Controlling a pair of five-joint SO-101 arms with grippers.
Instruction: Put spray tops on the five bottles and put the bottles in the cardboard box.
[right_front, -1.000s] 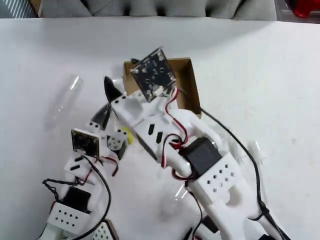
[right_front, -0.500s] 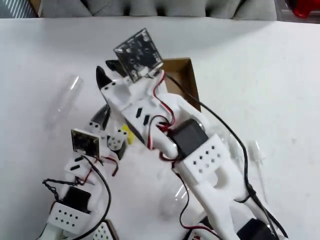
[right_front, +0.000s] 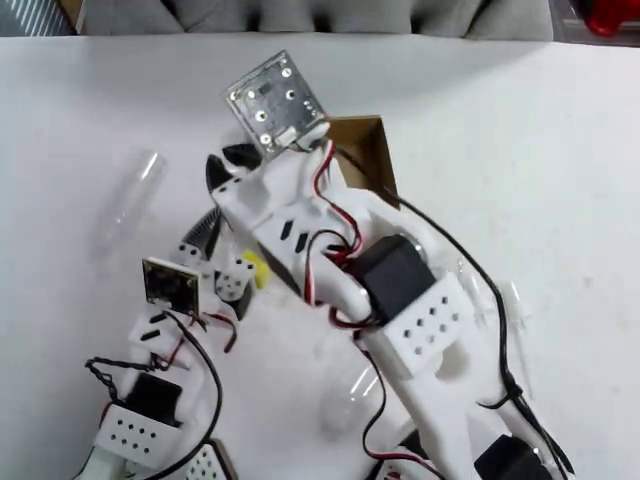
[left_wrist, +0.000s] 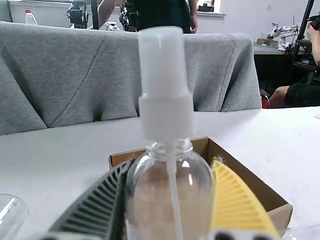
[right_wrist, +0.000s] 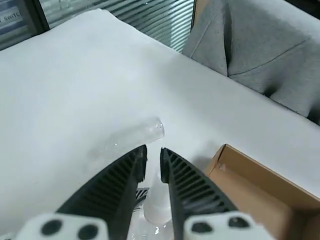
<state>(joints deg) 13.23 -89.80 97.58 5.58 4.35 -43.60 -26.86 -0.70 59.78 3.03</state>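
Left gripper (left_wrist: 167, 212): our grey and yellow ribbed fingers clamp one clear round bottle (left_wrist: 167, 187), with one white plastic spray top (left_wrist: 165, 90) on its neck.
Right gripper (right_wrist: 153, 157): we see black ribbed fingers a slit apart, empty.
Brown cardboard box (left_wrist: 245, 175): one, just behind the Left gripper.

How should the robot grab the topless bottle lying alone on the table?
Probably around the middle of the bottle, coming straight down from above with one finger on each long side. It lies flat on the table, so its round body is easiest to pinch.
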